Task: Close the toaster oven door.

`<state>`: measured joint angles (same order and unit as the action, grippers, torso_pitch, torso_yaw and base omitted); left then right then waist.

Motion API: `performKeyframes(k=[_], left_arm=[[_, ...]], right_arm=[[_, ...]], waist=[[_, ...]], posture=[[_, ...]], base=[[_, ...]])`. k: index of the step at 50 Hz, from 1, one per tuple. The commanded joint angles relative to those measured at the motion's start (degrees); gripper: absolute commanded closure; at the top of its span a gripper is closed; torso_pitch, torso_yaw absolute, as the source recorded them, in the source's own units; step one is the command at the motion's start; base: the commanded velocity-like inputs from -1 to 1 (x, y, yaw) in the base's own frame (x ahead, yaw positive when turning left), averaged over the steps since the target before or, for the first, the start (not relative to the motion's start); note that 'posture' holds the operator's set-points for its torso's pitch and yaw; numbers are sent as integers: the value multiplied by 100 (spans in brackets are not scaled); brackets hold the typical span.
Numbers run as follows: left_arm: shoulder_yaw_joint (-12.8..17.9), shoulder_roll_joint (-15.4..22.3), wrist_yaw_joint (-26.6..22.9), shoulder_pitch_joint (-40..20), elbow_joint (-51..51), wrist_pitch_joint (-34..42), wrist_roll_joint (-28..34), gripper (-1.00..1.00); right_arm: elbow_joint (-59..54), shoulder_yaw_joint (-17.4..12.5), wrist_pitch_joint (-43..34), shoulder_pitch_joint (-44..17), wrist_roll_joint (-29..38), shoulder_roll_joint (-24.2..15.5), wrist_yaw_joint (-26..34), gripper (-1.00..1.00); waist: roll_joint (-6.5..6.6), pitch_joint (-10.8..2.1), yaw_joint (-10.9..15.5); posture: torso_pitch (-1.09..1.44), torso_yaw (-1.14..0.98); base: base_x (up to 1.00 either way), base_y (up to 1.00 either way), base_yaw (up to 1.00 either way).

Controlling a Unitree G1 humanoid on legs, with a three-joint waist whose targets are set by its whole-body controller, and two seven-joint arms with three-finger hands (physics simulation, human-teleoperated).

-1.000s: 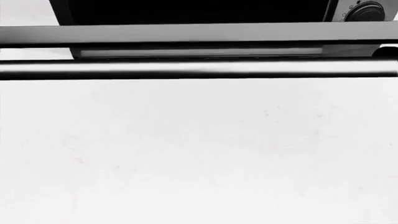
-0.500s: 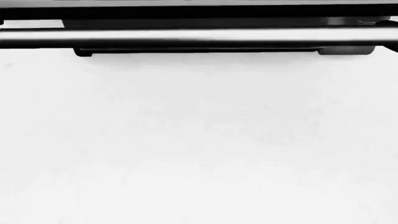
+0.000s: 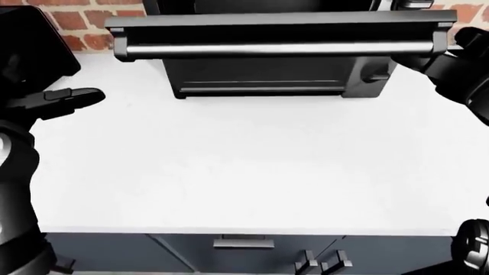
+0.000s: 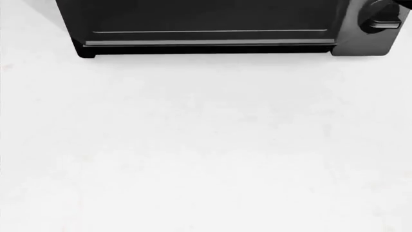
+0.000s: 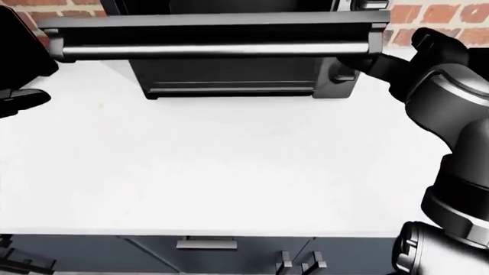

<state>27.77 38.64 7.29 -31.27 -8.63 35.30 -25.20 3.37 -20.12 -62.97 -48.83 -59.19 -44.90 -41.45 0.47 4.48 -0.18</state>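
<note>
Toaster oven (image 3: 268,74) at the top of the left-eye view, standing on the white counter (image 3: 245,160) against a brick wall (image 3: 76,26). We see its door (image 3: 279,26) raised partway, handle bar (image 3: 275,48) level across the view, so we judge the closing to be well begun but unfinished: the door has yet to meet the oven face. Our right hand (image 5: 397,60) sits under the door's right end, touching or nearly so; its finger spread we cannot tell. Our left hand (image 3: 65,98) hangs apart at the left, fingers extended, holding nothing. The head view shows only the oven's lower body and a knob (image 4: 381,17).
</note>
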Motion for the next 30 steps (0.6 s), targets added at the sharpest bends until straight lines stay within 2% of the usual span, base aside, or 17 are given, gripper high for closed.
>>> performKeyframes(k=[1,4,9,12,24,30], left_arm=[[151,44,56,-152,-244,31,-194,-100],[175,-47,193,-46,-484,242,-405,-100],[115,-202,138,237,-902,402,-469,-100],[66,-252,17,362,-1094,465,-393,-100],[-28,-857,-102,748,-2220,1371,-356,-100],[-45,-1112,-193,897,-2500,1526,-233,-100]], right_arm=[[346,-185,413,-367,-130,-105,230,-100],[301,-159,397,-438,-8,-91,294,-100],[219,-147,353,-597,103,-80,358,-100],[195,-153,341,-629,142,-73,382,-100],[98,-142,310,-794,241,-91,422,-100],[131,-158,288,-780,234,-87,419,-100]], waist=[[-58,-210,32],[-54,-210,35],[-44,-205,32],[-44,-200,41],[-61,-196,55],[-76,-192,67]], posture=[[0,0],[0,0],[0,0],[0,0],[0,0],[0,0]], base=[[0,0,0],[0,0,0],[0,0,0],[0,0,0],[0,0,0],[0,0,0]])
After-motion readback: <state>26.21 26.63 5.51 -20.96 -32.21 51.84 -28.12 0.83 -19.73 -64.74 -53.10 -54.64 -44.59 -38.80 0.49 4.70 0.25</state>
